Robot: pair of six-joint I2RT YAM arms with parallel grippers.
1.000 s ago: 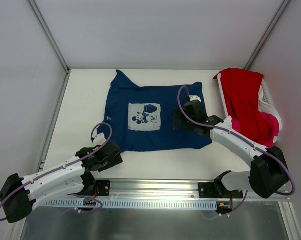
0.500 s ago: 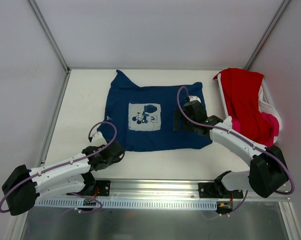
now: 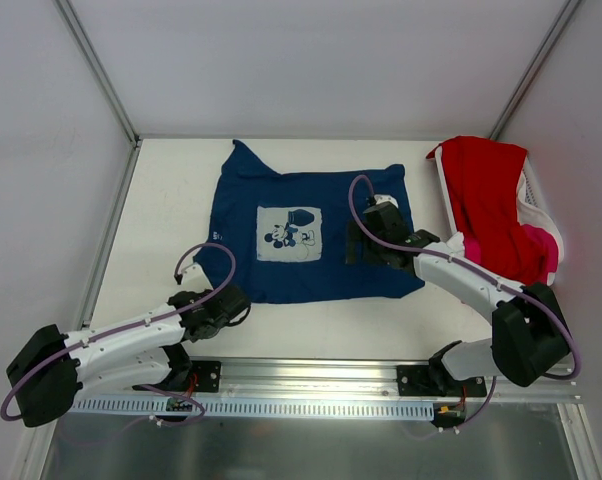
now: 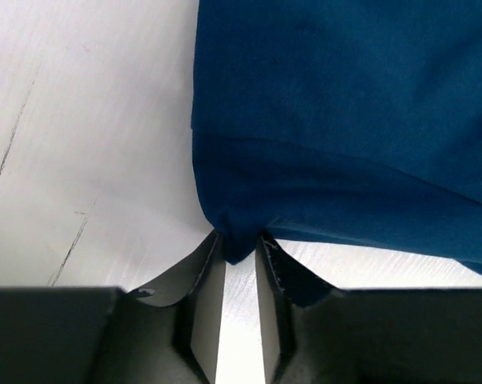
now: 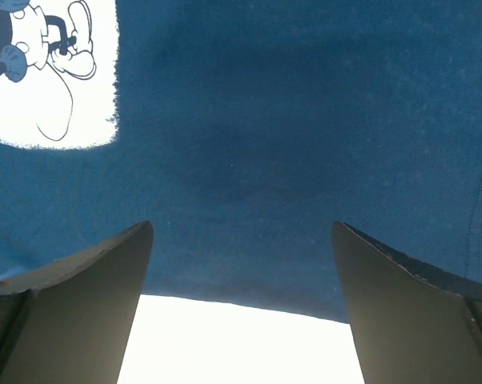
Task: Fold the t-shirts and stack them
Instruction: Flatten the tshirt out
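Note:
A navy blue t-shirt [image 3: 326, 265] with a pale cartoon-mouse print [image 3: 289, 232] lies spread flat on the table, front up. My left gripper [image 3: 233, 302] sits at its near left sleeve corner. In the left wrist view, that gripper [image 4: 241, 244] has its jaws nearly together, pinching the corner of the navy cloth [image 4: 345, 120]. My right gripper [image 3: 359, 240] hovers wide open over the shirt's right side. The right wrist view shows this gripper [image 5: 241, 228] above navy cloth [image 5: 265, 120], near the hem, holding nothing. A red t-shirt [image 3: 491, 205] and a pink one [image 3: 543, 245] lie in the basket.
A white plastic basket [image 3: 537, 200] stands at the right edge of the table, against the right wall. Bare white tabletop [image 3: 171, 220] lies left of the shirt and along the near edge. Walls enclose the table on three sides.
My left gripper has slid to the shirt's near left corner and closed from open onto the cloth. The right gripper stays open over the shirt, barely moved.

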